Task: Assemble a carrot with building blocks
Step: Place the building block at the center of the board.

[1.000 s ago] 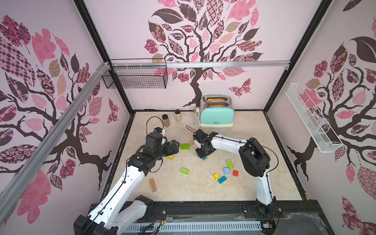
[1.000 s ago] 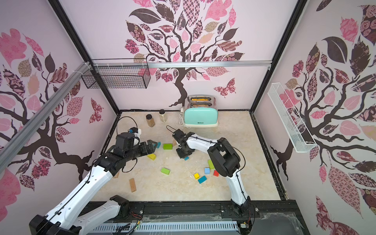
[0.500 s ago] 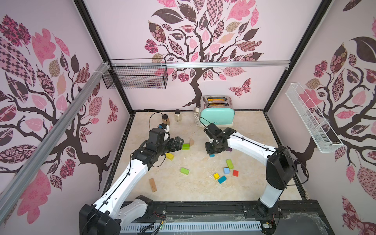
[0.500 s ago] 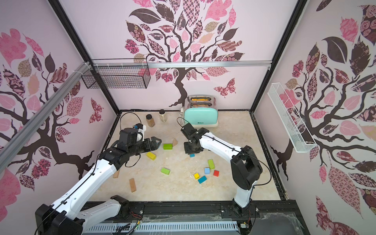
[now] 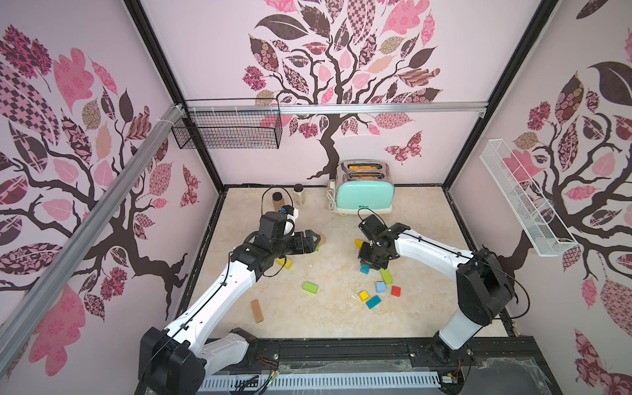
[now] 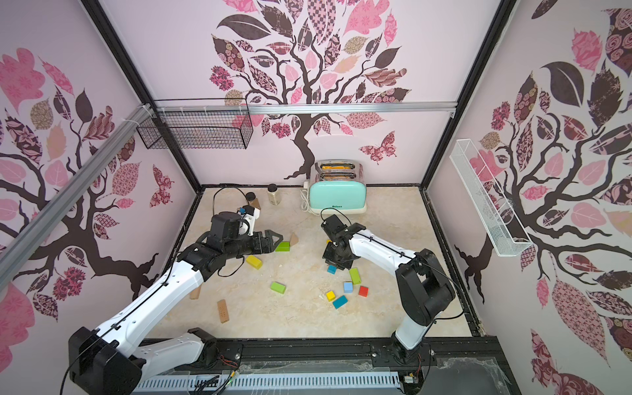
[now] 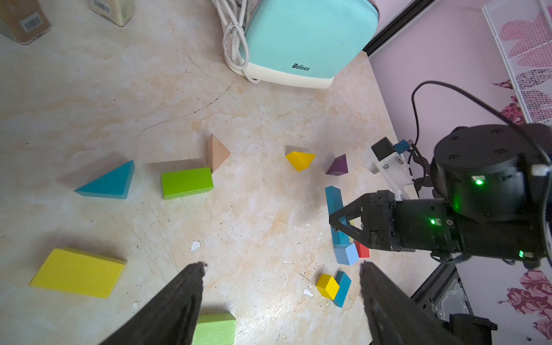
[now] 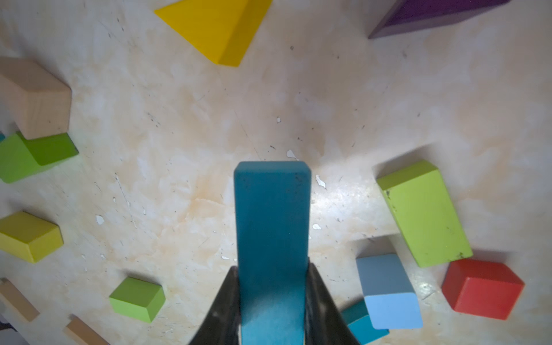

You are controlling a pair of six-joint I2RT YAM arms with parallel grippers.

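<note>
The right gripper (image 8: 271,298) has its jaws pressed on a teal bar (image 8: 271,215). It pinches the bar partway along its length, so the bar lies about level above the worktop (image 8: 209,134).

Just to the right of it, and a little nearer, lie a lime green bar (image 8: 424,215), a light blue block (image 8: 388,289) and a red cube (image 8: 482,288), close together. Nearer again are a yellow cube (image 5: 364,295) and a teal block (image 5: 373,302), side by side. On the far side of the held bar lies a yellow wedge (image 8: 215,30), and beside it a purple wedge (image 8: 433,15).

The left gripper (image 7: 280,265) is over the left middle of the worktop. Its jaws are spread wide and hold nothing. Just by its tips lies a green bar (image 7: 186,182), and a tan wedge (image 7: 218,152) stands at its far right corner. A teal wedge (image 7: 110,182) lies left of them. Under the left arm is a yellow bar (image 5: 284,263). Nearer, apart from the others, lie a green block (image 5: 310,287) and a tan bar (image 5: 257,311).

At the far wall stand a mint toaster (image 5: 364,198) and two jars (image 5: 277,201).
</note>
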